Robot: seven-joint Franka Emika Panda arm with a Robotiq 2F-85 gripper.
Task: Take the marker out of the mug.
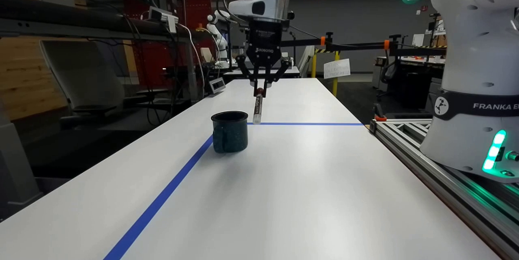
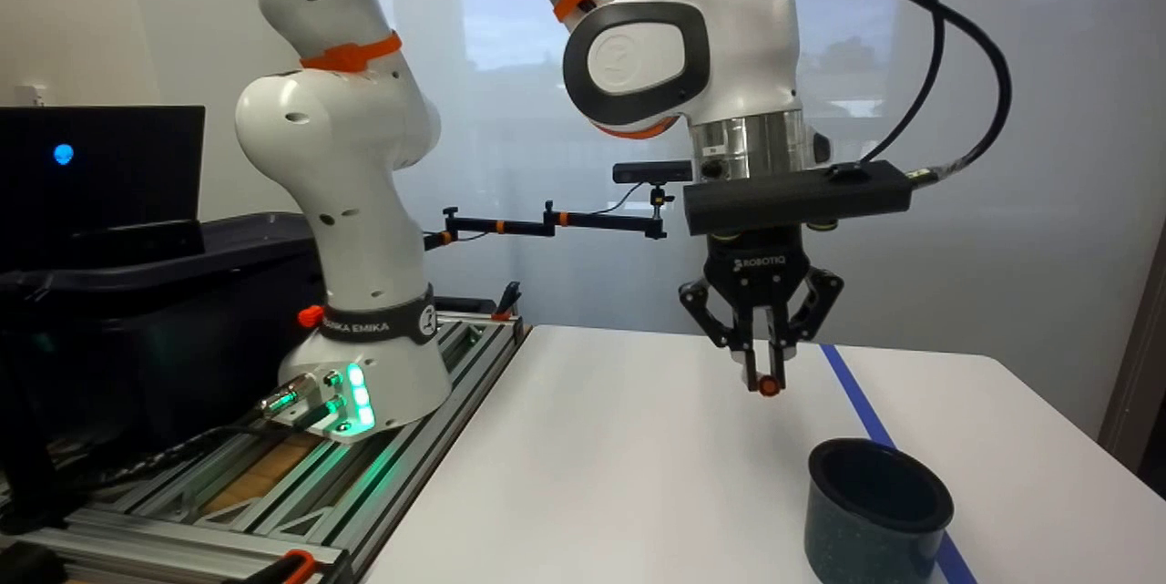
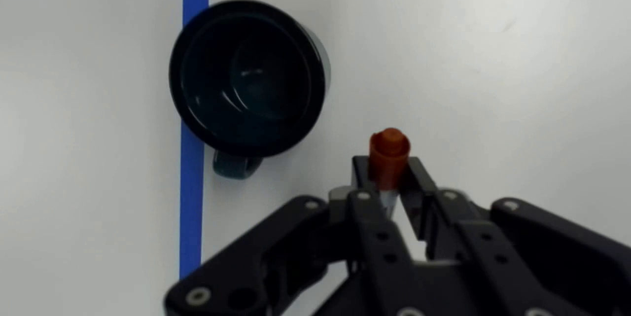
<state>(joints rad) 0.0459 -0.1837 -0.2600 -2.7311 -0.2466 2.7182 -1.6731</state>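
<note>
1. Plainly, the thin, stick-shaped, plastic-looking marker (image 1: 258, 108), reddish-brown at one end, dark and printed on the barrel, pale at the tip, was outside the squat, dark blue-teal cylindrical mug (image 1: 230, 135).
2. Grip: the black, two-fingered Robotiq gripper (image 1: 260, 91) was pinched together on the marker near its reddish-brown end (image 3: 389, 160); nothing else was in its hold.
3. Key relation, wrist view: the mug (image 3: 249, 79) lay toward 10 o'clock from the held end, near, not touching.
4. Exterior check: in an exterior view the mug (image 2: 867, 543) sat toward 4 or 5 o'clock from the gripper; no part of the marker showed over its mouth.
5. Long axis: it slanted. In an exterior view the reddish-brown end (image 2: 770, 385) faced nearly head-on, most of the barrel hidden; the pale tip (image 1: 257, 121), seen in an exterior view, pointed to 6 o'clock and looked like the lower end. Exact slope couldn't be told.
6. Judgement: removal looked done, set-down probably due. Best heading seemed toward 4 o'clock in the wrist view, away from the mug, then down to the smooth white tabletop (image 2: 583, 475). With that lean, the pale tip was likely to touch first and might swivel the marker in the grip.
</note>
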